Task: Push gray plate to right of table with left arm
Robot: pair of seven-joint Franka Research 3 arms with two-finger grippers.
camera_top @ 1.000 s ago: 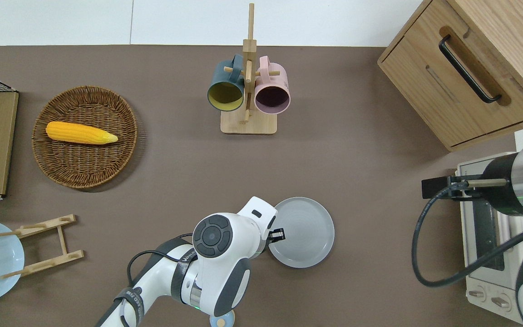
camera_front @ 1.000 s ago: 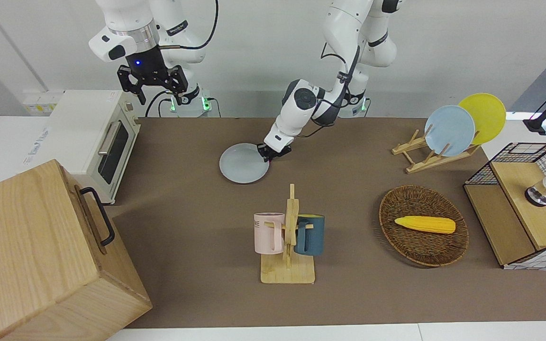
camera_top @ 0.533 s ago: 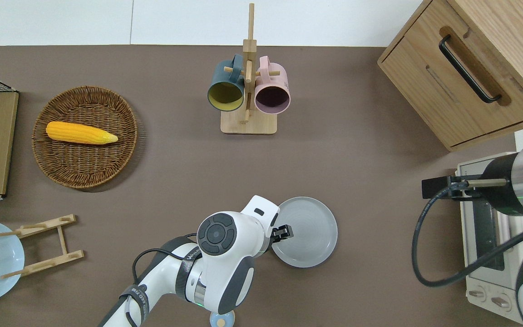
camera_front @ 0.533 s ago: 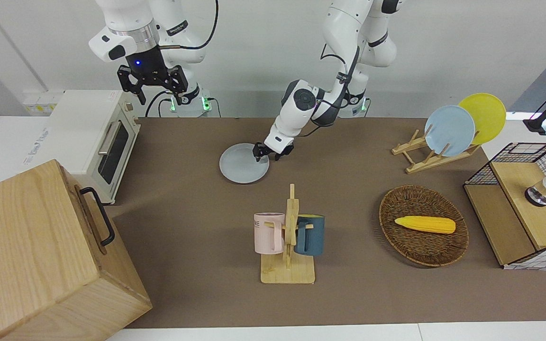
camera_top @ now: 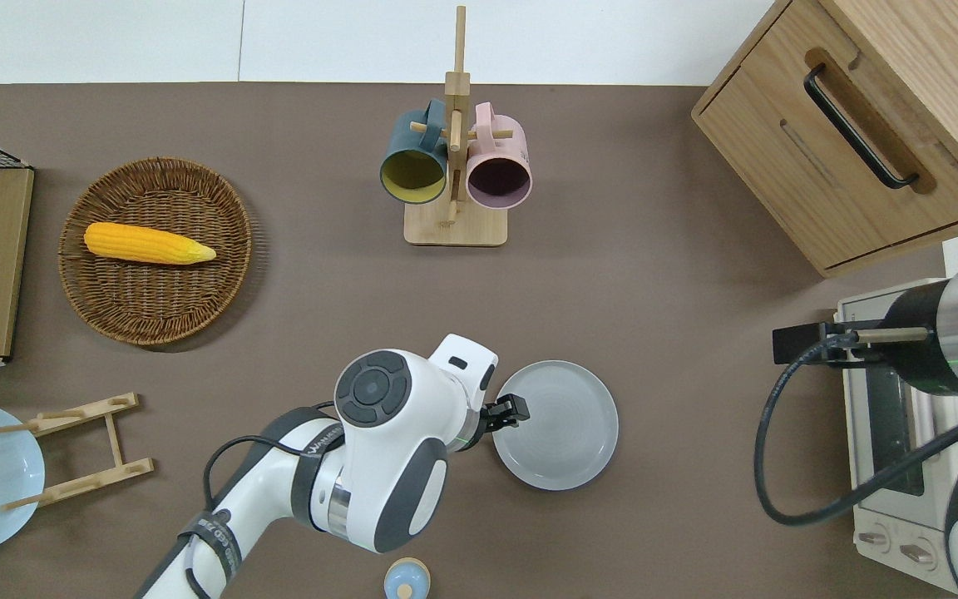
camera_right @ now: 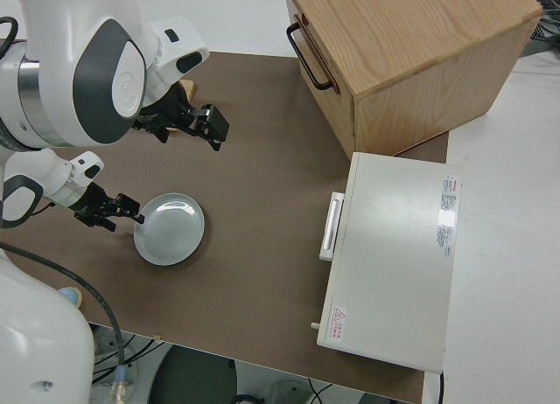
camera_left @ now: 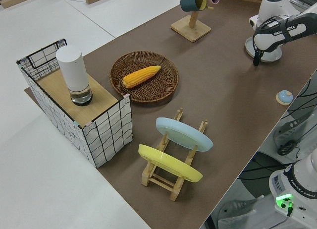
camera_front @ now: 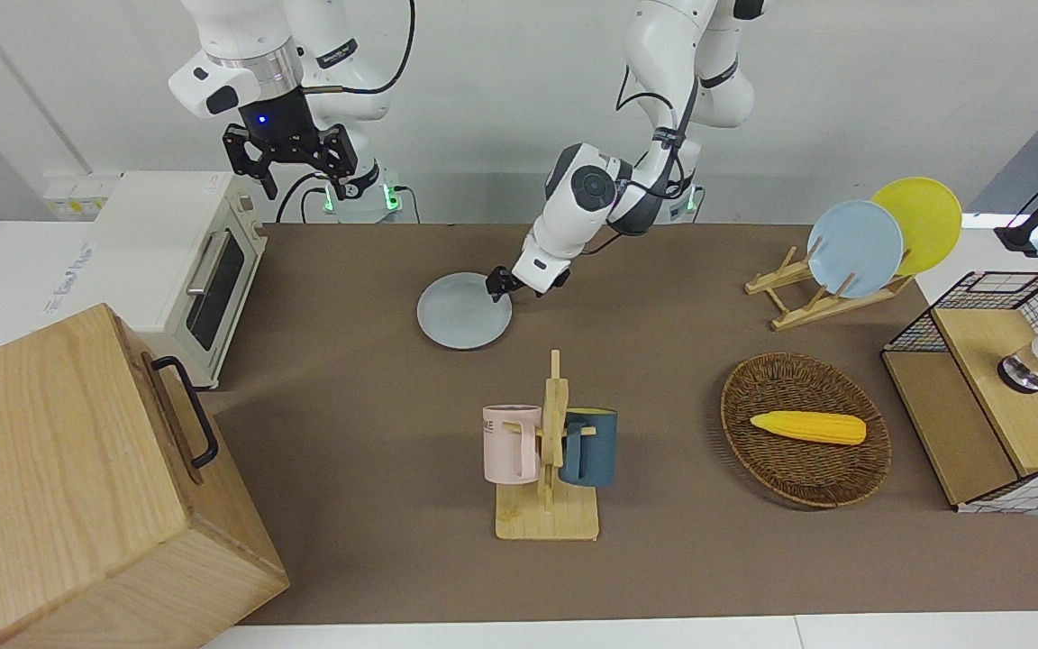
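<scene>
The gray plate lies flat on the brown table, on the side near the robots and about midway along it. My left gripper is open with nothing in it. It is at the plate's rim on the edge toward the left arm's end of the table. In the left side view the left arm covers most of the plate. My right gripper is parked and open.
A mug stand with two mugs stands farther from the robots than the plate. A wooden cabinet and a toaster oven fill the right arm's end. A wicker basket with corn and a plate rack are toward the left arm's end.
The plate slid a little toward the right arm's end, then stopped. The left gripper stayed at the plate's rim, and the left arm's wrist rose.
</scene>
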